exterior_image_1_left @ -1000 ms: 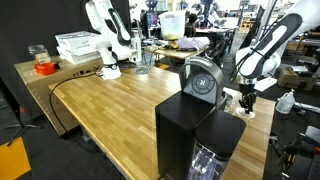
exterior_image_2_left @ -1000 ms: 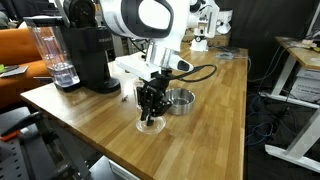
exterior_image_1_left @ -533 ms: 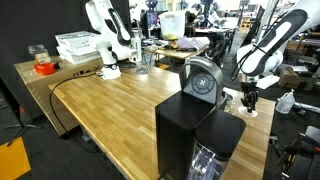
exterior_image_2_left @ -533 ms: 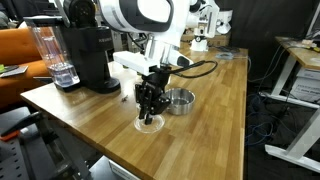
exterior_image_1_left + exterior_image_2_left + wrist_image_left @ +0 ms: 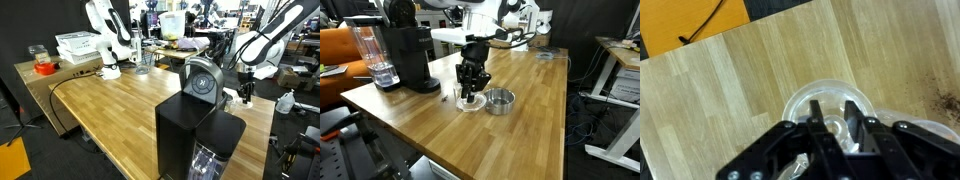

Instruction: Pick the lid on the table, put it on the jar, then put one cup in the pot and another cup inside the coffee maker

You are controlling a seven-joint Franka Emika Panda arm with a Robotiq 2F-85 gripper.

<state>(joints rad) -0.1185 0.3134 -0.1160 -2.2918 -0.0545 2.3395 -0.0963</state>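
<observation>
My gripper (image 5: 470, 93) is shut on the knob of a clear round lid (image 5: 470, 104) and holds it just above the wooden table. In the wrist view the fingers (image 5: 835, 122) pinch the knob at the centre of the lid (image 5: 805, 98). A small silver pot (image 5: 500, 100) stands right beside the lid. A small clear cup (image 5: 445, 92) stands between the lid and the black coffee maker (image 5: 410, 55). The coffee maker also shows in an exterior view (image 5: 200, 115), with my gripper (image 5: 246, 92) behind it. I cannot make out the jar.
The coffee maker's clear water tank (image 5: 365, 55) stands at its side. The table edge (image 5: 440, 155) runs close to the lid. Another white arm (image 5: 105, 35), white bins (image 5: 78, 45) and a red item (image 5: 44, 68) stand at the table's far end.
My gripper has risen, carrying the lid up off the table with it.
</observation>
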